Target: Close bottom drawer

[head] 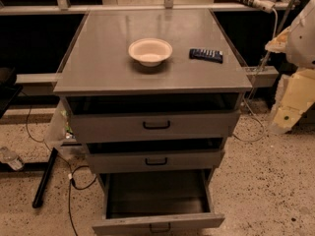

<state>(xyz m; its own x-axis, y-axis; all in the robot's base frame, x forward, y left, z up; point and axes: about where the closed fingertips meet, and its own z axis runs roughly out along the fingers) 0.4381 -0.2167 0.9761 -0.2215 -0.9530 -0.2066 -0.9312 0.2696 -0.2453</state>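
At the foot of the bench (98,63), the bottom drawer (128,223) stands pulled far out. The gripper (291,100) hangs off right, well apart; its jaws are open. Seemingly the approach step: reach the front, push squarely inward.

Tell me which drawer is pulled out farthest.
The bottom drawer, its dark interior exposed; the two above are barely open. The gripper hangs right of the cabinet.

Single high front view looks down on cabinet (98,58), jaws at right edge.
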